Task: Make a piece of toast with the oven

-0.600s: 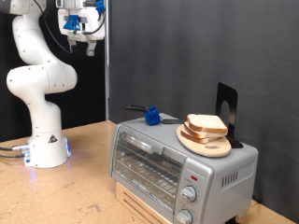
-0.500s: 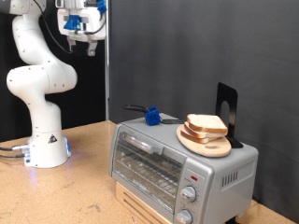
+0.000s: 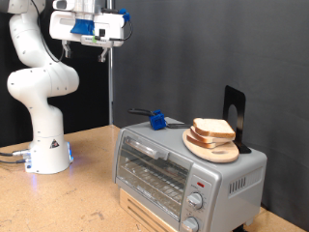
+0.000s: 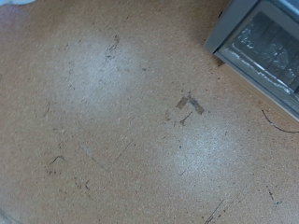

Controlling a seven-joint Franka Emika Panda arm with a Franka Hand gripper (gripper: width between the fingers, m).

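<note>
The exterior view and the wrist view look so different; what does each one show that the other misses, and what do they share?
Only the exterior view shows the robot arm, its gripper high near that view's top left, holding nothing, the slices of toast on a round wooden plate atop the oven, the oven's knobs, and a blue object behind. Only the wrist view shows the scuff marks on the tabletop from above. Both share the brown table and the oven, though the wrist view catches just a corner.

Toast [image 3: 211, 128] on plate [image 3: 214, 147] atop oven [image 3: 183, 176]
</note>
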